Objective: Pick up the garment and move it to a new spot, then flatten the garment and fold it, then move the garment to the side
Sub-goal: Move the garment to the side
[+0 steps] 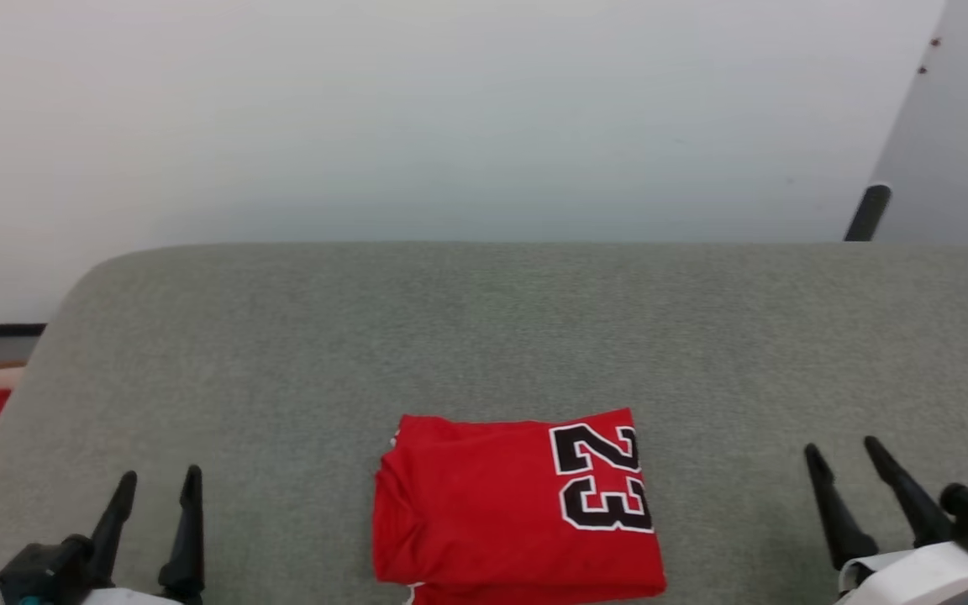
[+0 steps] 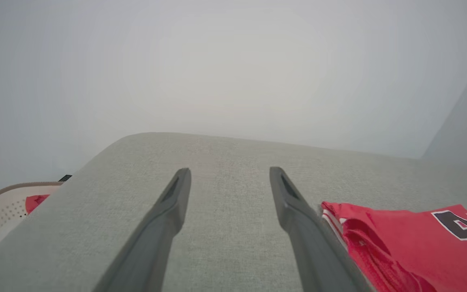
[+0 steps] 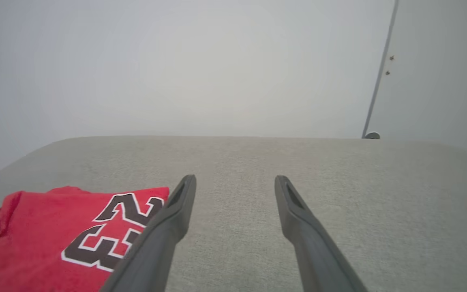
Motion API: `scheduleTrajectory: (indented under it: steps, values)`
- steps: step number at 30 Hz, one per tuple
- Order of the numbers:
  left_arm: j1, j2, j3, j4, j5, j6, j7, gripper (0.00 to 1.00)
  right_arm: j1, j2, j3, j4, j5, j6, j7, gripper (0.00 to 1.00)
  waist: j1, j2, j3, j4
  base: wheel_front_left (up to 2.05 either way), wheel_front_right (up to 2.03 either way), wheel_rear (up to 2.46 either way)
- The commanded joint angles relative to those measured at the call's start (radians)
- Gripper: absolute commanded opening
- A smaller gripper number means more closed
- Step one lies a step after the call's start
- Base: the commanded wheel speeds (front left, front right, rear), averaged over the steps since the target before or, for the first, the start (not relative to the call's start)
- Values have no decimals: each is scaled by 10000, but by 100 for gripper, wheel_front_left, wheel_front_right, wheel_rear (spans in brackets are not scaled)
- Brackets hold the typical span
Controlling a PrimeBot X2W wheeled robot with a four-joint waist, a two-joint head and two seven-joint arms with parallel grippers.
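On the grey tabletop (image 1: 484, 336), near its front edge and between the two hands, the garment (image 1: 484, 512) is seen folded into a compact red rectangle, with a black number outlined in white on its upper face. The left hand (image 1: 160, 472) and the right hand (image 1: 840, 444) are held wide and empty, each apart from the cloth. The garment is judged to be light, soft and limp, so the stacked layers may be expected to slip or sag if only the top one is pinched. A hold is best taken at two opposite side edges, with all layers caught together.
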Motion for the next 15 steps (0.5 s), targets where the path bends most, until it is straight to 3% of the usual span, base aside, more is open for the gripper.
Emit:
scheduleTrajectory:
  steps: [1,8,15]
  values:
    - [-98,2,54,57,91,-48,4,100,-30,89,138,-30,-7,-7,49,100,0,-1,0,309,0,0,0]
    - [-276,-88,214,144,169,-77,3,100,-362,237,955,53,-32,-9,390,100,0,-1,-17,1001,0,0,0]
    - [-351,-139,-8,250,203,-105,3,100,-733,4,1609,340,340,-9,1606,100,0,-1,123,1411,0,0,0]
